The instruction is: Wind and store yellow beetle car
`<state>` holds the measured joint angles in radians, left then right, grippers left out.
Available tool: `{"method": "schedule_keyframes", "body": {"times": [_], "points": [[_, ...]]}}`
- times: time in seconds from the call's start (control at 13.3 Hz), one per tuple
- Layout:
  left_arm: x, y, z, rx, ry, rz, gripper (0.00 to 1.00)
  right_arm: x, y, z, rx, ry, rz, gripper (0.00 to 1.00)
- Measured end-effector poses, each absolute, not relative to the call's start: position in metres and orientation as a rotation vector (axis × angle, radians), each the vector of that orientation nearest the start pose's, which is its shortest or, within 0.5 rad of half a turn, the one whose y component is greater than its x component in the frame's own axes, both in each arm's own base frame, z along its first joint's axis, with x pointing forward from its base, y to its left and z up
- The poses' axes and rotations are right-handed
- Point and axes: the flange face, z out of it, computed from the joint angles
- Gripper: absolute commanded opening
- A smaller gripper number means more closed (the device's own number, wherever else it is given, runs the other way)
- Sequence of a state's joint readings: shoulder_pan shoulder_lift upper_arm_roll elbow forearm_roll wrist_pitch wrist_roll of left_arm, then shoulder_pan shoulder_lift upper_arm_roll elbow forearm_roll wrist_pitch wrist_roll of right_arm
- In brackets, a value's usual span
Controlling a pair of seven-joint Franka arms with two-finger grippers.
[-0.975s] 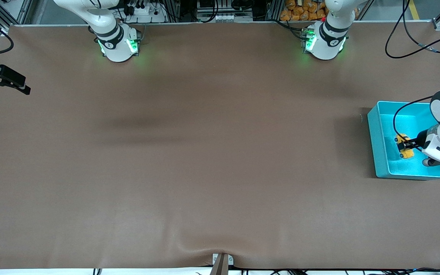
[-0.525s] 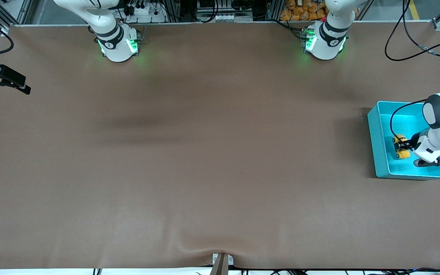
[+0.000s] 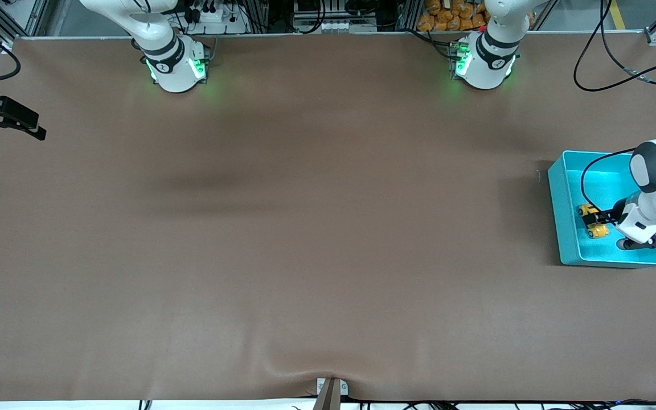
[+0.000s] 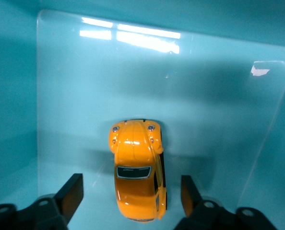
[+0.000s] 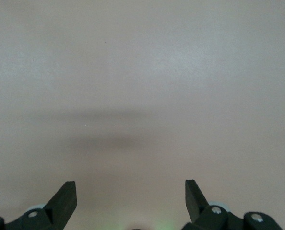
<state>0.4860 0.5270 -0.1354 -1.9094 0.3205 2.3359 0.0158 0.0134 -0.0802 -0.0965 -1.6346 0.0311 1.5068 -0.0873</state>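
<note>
Car (image 3: pixel 591 219) sits on the floor of the teal bin (image 3: pixel 557 216), wheels down, at the left arm's end of the surface. In the left wrist view the car (image 4: pixel 137 170) lies between the fingers (image 4: pixel 70 194) with clear gaps on both sides, nothing touching it, so it's resting on its own weight, not held.

Left pincer (image 3: pixel 597 218) is low in the bin, straddling the car, jaws apart. Judgement: this is the drop-off for the store step; the low position means the car isn't dropped from height and can't bounce out over the wall. It lies near the bin wall toward the right arm's end.

Right pincer (image 3: pixel 17 122) waits over the surface edge at the right arm's end, jaws apart, nothing in them (image 5: pixel 130 201).

Remaining, by my read: lift the left arm straight up without clipping the car.
</note>
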Motion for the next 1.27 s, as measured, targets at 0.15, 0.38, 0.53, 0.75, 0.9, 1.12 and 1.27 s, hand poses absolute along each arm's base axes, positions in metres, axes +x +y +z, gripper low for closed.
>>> {"method": "schedule_keyframes", "body": {"times": [0.15, 0.38, 0.53, 0.75, 0.9, 1.12, 1.27], "points": [[0.585, 0.223, 0.221, -2.994, -0.181, 0.140, 1.00, 0.521, -0.042, 0.632, -3.098, -0.009, 0.069, 1.00], [0.600, 0.222, 0.261, -2.974, -0.173, 0.031, 1.00, 0.521, -0.042, 0.632, -3.098, -0.009, 0.069, 1.00], [0.611, 0.213, 0.307, -2.950, -0.147, -0.074, 1.00, 0.521, -0.042, 0.632, -3.098, -0.009, 0.068, 1.00], [0.623, 0.169, 0.400, -2.953, -0.137, -0.072, 1.00, 0.521, -0.042, 0.634, -3.099, -0.008, 0.062, 1.00], [0.621, 0.128, 0.505, -2.983, -0.145, 0.032, 1.00, 0.521, -0.044, 0.637, -3.099, -0.005, 0.055, 1.00], [0.611, 0.092, 0.582, -3.024, -0.109, 0.007, 1.00, 0.521, -0.045, 0.639, -3.100, -0.001, 0.045, 1.00], [0.602, 0.061, 0.612, -3.047, -0.052, -0.041, 1.00, 0.521, -0.045, 0.640, -3.100, 0.000, 0.043, 1.00]]}}
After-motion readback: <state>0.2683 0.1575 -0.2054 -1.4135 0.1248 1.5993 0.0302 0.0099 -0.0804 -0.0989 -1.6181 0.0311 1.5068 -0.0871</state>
